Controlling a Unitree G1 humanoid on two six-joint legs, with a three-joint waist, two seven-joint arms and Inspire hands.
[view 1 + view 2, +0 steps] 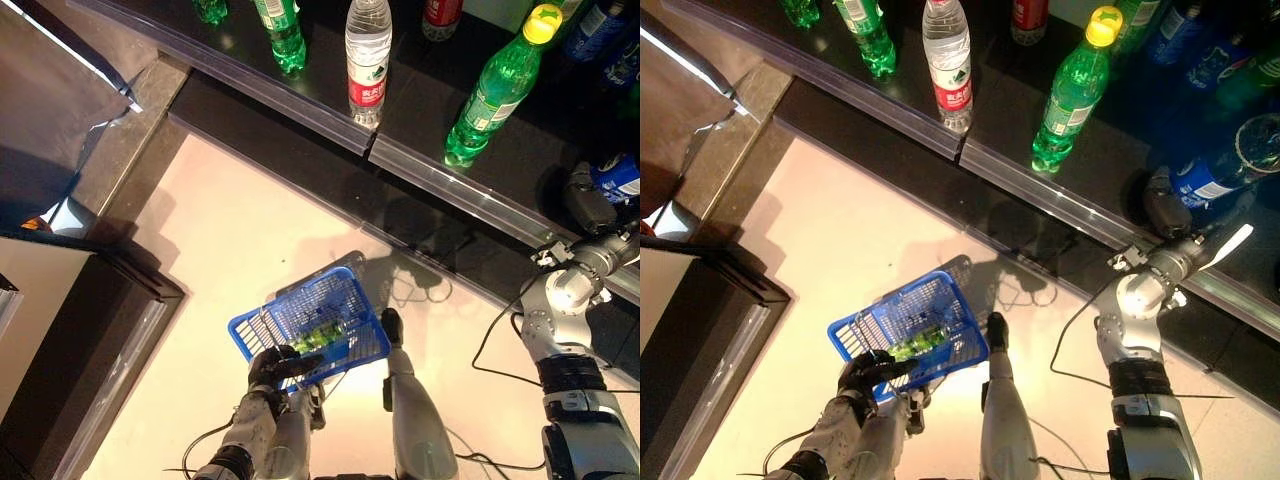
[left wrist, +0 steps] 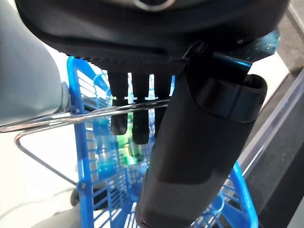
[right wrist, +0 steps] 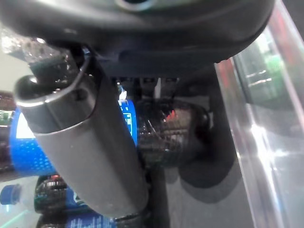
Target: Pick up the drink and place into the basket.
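Basket held, next drink not yet lifted.
My left hand (image 1: 868, 370) grips the basket (image 1: 902, 332) handle; one green bottle (image 1: 917, 342) already lies inside. Beyond the basket, my right hand (image 1: 1168, 210) is at the shelf (image 1: 1040, 190) beside a blue-labelled bottle (image 1: 1215, 175); I can't tell its grip.

a dark shelf (image 1: 330, 90) carries upright green bottles (image 1: 495, 95) and a clear bottle (image 1: 368, 62).

Likely shop: drink bottles (image 1: 368, 62) lined on dark shelf (image 1: 330, 95).
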